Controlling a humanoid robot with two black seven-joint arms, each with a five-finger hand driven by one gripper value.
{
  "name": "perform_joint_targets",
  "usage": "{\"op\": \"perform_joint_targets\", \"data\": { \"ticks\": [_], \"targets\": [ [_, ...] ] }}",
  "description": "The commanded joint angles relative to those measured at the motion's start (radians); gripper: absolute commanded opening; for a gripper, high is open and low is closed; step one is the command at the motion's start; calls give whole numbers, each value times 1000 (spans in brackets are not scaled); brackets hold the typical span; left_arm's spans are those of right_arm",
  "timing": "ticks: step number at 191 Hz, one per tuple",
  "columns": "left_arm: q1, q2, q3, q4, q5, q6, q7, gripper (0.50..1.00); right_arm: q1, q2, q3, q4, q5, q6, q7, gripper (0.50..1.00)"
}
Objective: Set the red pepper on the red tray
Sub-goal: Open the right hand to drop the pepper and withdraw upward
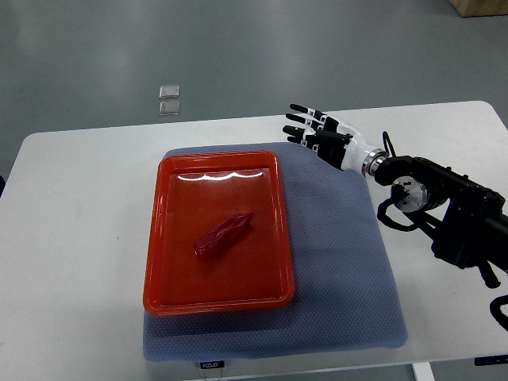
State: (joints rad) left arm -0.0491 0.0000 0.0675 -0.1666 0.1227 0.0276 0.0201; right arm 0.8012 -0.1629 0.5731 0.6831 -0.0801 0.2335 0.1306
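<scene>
A red pepper lies inside the red tray, near its middle, pointing from lower left to upper right. The tray sits on a blue-grey cloth mat. My right hand is above the mat's far right corner, to the upper right of the tray and apart from it. Its fingers are spread and hold nothing. The right arm comes in from the right edge. The left arm does not show.
The mat lies on a white table whose far edge runs behind the hand. Two small clear squares lie on the grey floor beyond the table. A brown box corner shows at the top right.
</scene>
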Motion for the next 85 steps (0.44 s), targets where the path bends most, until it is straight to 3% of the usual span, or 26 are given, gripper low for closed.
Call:
{"op": "perform_joint_targets", "data": {
  "ticks": [1, 85],
  "targets": [
    [0, 0, 0, 1, 0, 0, 0, 1000, -10, 3, 1, -4, 72, -5, 3, 917],
    [0, 0, 0, 1, 0, 0, 0, 1000, -19, -10, 2, -25, 85, 18, 14, 917]
  ]
}}
